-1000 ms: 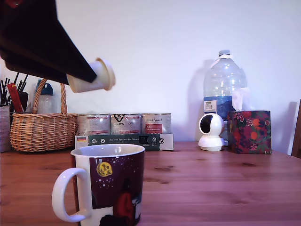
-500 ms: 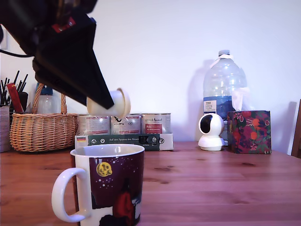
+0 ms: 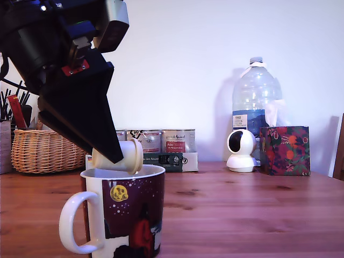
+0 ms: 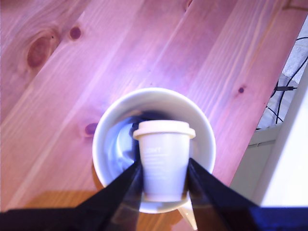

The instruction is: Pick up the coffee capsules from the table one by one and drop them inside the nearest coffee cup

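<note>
A plain white wall (image 3: 177, 54) backs the brown wooden counter (image 3: 242, 204), lit evenly with soft shadows. Against the wall stand a wicker basket (image 3: 45, 150) at the exterior view's left, silver tins (image 3: 161, 141) on a flat box (image 3: 171, 160), then a white camera (image 3: 241, 150), a water bottle (image 3: 256, 94) and a floral box (image 3: 285, 150).

You had a knotty brown wooden counter (image 3: 242, 204) carrying the mug (image 3: 121, 212), wicker basket (image 3: 45, 150), white camera (image 3: 241, 150) and patterned box (image 3: 285, 150).
</note>
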